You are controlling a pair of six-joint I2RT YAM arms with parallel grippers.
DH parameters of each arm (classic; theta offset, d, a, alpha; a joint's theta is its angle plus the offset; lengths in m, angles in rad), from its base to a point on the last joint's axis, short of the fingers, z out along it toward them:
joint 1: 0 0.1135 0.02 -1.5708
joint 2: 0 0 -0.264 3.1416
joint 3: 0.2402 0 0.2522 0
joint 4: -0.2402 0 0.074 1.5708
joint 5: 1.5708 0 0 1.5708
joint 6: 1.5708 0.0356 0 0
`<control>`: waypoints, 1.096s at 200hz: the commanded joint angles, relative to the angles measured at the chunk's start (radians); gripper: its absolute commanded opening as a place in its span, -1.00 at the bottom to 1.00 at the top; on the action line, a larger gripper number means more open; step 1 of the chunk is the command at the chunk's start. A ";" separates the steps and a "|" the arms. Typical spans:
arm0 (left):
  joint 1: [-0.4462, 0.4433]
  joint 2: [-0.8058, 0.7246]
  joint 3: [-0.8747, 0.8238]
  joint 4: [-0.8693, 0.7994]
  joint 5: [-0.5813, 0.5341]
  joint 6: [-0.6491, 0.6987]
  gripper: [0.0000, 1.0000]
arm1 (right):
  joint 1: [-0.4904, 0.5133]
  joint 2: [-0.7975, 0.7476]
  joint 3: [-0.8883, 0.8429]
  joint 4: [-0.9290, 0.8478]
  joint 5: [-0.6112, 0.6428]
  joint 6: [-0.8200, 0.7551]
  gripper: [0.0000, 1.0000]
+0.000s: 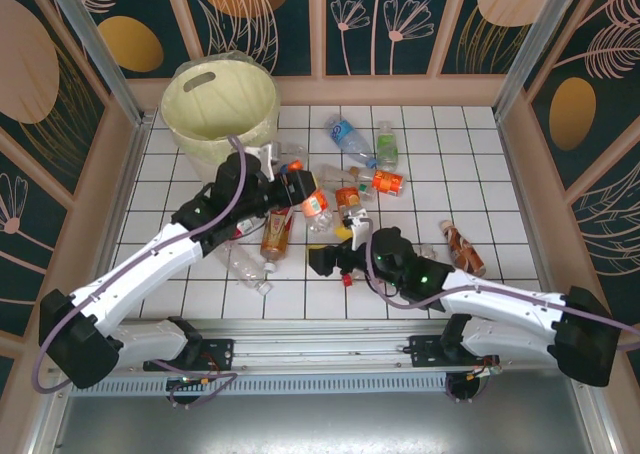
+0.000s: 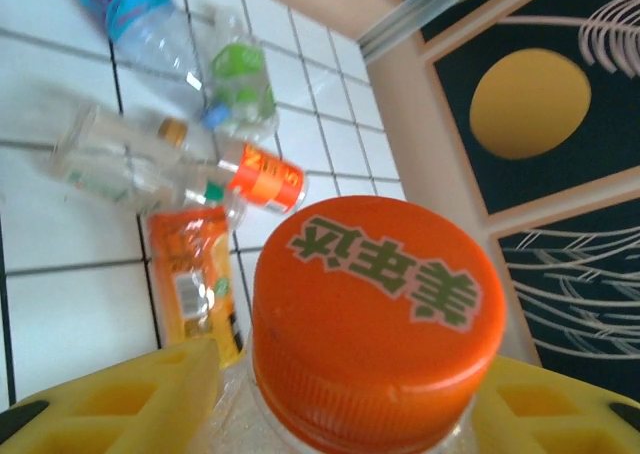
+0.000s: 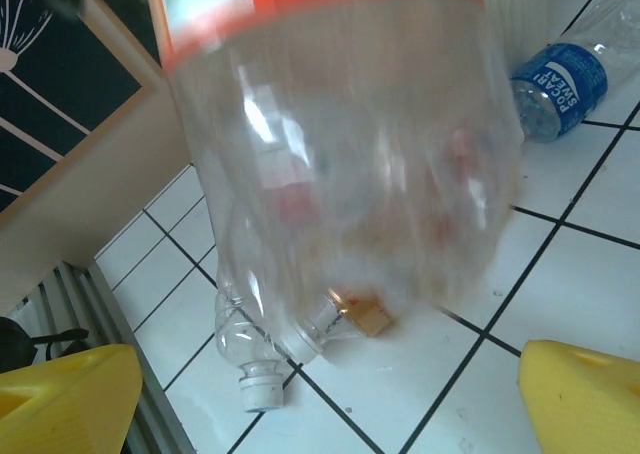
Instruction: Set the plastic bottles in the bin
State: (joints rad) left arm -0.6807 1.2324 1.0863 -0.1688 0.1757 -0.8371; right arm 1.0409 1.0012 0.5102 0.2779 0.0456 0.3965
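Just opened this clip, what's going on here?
Two robot arms are clearing plastic bottles off a white tiled table into the cream bin. The left gripper is half open around an orange-capped bottle, beside the bin, not yet over it. The right gripper is open, with a blurred clear bottle just ahead of its spread fingers. Other bottles lie scattered on the tiles.

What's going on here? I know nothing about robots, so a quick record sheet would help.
left end effector: half open around orange-capped bottle
right end effector: open, blurred clear bottle close in front
bin: cream, far left corner
white tiled table: blue-labelled bottle, green-labelled bottle and others lying loose
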 commanded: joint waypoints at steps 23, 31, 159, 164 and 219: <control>0.009 0.084 0.211 -0.123 -0.078 0.146 0.09 | 0.004 -0.130 -0.025 -0.145 0.103 -0.013 0.94; 0.012 0.101 0.255 -0.143 -0.095 0.170 0.09 | 0.004 -0.150 -0.030 -0.164 0.124 -0.006 0.94; 0.156 0.324 0.860 -0.381 -0.296 0.440 0.12 | 0.004 -0.231 -0.038 -0.268 0.199 0.022 0.92; 0.165 0.329 0.877 -0.389 -0.307 0.451 0.12 | 0.004 -0.231 -0.039 -0.266 0.199 0.024 0.92; 0.255 0.385 0.978 -0.419 -0.381 0.527 0.12 | 0.004 -0.230 -0.040 -0.270 0.200 0.027 0.93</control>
State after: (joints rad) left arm -0.4618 1.5902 2.0224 -0.5579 -0.1581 -0.3698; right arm 1.0409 0.7849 0.4751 0.0174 0.2203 0.4061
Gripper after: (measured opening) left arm 0.562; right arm 0.961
